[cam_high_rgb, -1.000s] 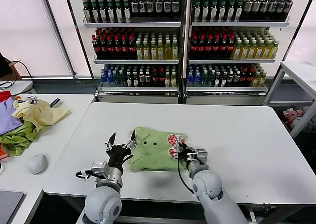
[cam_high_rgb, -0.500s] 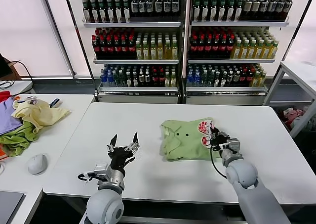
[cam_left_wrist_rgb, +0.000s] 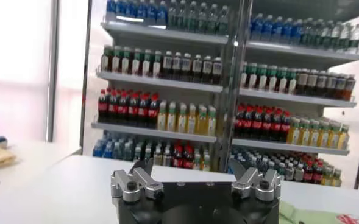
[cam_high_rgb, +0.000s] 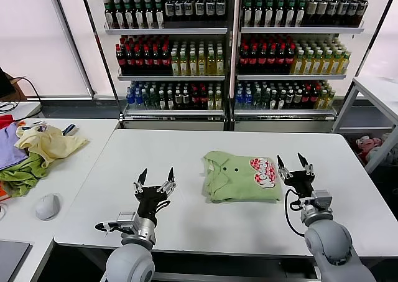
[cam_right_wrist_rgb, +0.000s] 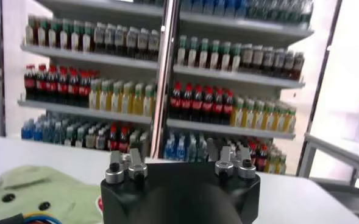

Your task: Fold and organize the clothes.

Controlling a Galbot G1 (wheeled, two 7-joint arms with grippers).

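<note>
Presently on the white table: one light green shirt, folded into a compact rectangle, collar and dark buttons up, red-pink and white print toward its right edge. Right gripper just beside the shirt's right edge, fingers spread, holding nothing. Left gripper well apart from the shirt's left side, fingers likewise spread and empty.

Background items only: side table clutter, drink coolers.
White table in front; at the side table's far left edge, pale yellow garment on purple and green ones, grey mouse near front edge. Bottle shelves behind.
</note>
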